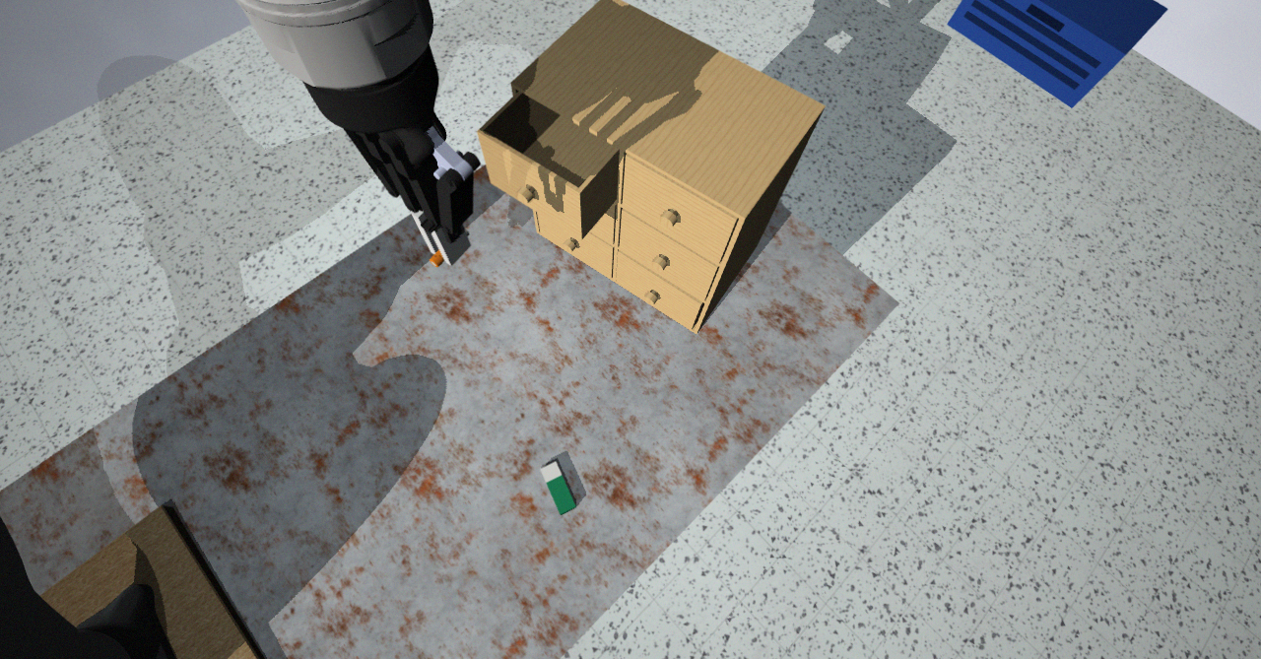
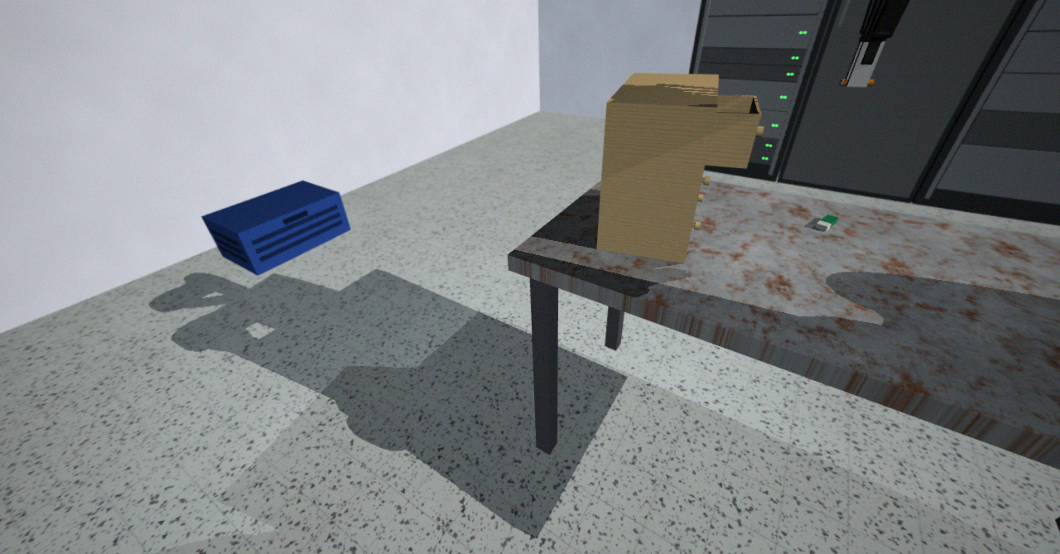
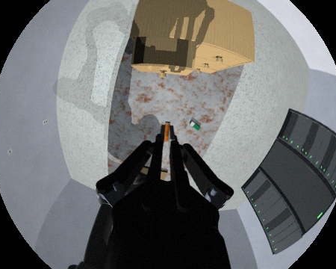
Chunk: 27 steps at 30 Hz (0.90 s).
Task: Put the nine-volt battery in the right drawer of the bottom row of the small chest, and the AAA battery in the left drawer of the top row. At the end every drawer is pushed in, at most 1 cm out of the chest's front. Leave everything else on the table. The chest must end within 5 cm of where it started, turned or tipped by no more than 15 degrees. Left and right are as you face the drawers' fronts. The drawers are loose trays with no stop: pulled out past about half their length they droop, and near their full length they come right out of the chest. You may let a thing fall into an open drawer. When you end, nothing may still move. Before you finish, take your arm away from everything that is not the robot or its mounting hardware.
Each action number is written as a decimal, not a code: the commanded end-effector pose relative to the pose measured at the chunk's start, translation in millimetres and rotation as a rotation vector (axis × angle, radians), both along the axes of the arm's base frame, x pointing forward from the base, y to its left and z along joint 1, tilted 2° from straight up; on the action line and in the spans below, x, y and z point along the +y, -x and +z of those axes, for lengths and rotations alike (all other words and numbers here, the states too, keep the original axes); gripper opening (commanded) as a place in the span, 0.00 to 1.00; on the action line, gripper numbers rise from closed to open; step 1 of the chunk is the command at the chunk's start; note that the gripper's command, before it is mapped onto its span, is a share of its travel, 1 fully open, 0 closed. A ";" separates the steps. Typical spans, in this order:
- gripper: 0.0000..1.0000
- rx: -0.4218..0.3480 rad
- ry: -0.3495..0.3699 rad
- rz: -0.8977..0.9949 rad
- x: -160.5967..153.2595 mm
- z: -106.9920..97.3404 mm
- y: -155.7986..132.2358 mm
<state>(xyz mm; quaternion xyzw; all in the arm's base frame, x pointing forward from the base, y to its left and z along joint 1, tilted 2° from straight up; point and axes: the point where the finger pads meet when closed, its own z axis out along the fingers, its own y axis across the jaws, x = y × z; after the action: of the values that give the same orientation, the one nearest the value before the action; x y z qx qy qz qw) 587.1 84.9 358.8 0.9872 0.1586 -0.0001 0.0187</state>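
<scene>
Pale speckled floor [image 1: 1058,390] [image 2: 185,402] [image 3: 280,93] surrounds a table [image 1: 494,372] [image 2: 778,343] [image 3: 149,90] with a rust-stained top, while dark server cabinets [image 2: 845,106] [image 3: 296,183] studded with green lights stand beyond it in the exterior view. A robot's black gripper [image 1: 440,247] [image 2: 860,78] [image 3: 166,131], reaching down at a slant, clamps an orange AAA battery [image 1: 436,259] [image 2: 870,82] [image 3: 166,132] between its fingertips, well above the tabletop. The battery's long axis runs crosswise to the fingers, close to level in the exterior view, with an end showing on either side of the pads. One end points toward the small wooden chest [image 1: 670,99] [image 2: 652,180] [image 3: 228,26], the other away from it; the wrist view shows a small dark tip at the chest-facing end. The chest stands upright on the table, its top-row left drawer [image 1: 538,169] [image 2: 729,135] [image 3: 160,68] pulled out and open at the top, in shadow within. The battery hangs in front of that drawer, apart from it. The three right-hand drawers sit in the chest. A green-and-white block [image 1: 560,488] [image 2: 826,222] [image 3: 195,124] lies on the tabletop, well apart from the chest, and a blue slotted box [image 1: 1058,29] [image 2: 277,228] appears beyond the table.
</scene>
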 end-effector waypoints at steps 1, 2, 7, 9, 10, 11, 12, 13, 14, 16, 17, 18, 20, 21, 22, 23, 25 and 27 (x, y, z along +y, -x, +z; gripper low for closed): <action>0.03 -0.002 -0.001 0.000 0.0 0.0 0.1; 0.03 -0.004 -0.002 0.000 0.0 0.0 0.1; 0.03 -0.031 -0.010 0.001 -0.3 -0.4 0.7; 0.03 -0.031 -0.010 0.001 -0.3 -0.4 0.7; 0.03 -0.040 -0.014 0.002 -0.3 -0.6 0.9; 0.03 -0.051 -0.017 0.002 -0.4 -0.8 1.2; 0.03 -0.064 -0.021 0.003 -0.5 -1.0 1.5; 0.03 -0.078 -0.026 0.003 -0.6 -1.2 1.8; 0.03 -0.094 -0.031 0.004 -0.8 -1.4 2.1; 0.03 -0.131 -0.043 0.005 -1.0 -2.1 2.9; 0.03 -0.152 -0.050 0.006 -1.2 -2.4 3.4; 0.03 -0.175 -0.058 0.007 -1.4 -2.8 3.9; 0.03 -0.225 -0.074 0.009 -1.8 -3.6 5.0; 0.03 -0.252 -0.084 0.010 -2.0 -4.0 5.6; 0.03 -0.281 -0.093 0.011 -2.2 -4.5 6.2; 0.03 -0.312 -0.103 0.012 -2.4 -5.0 6.9; 0.03 -0.343 -0.114 0.013 -2.7 -5.5 7.6; 0.03 -0.377 -0.125 0.015 -3.0 -6.0 8.3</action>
<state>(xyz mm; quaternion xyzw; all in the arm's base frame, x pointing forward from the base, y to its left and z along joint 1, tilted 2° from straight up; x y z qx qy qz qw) 579.8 82.0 354.3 0.9738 0.1578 0.1639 -0.0058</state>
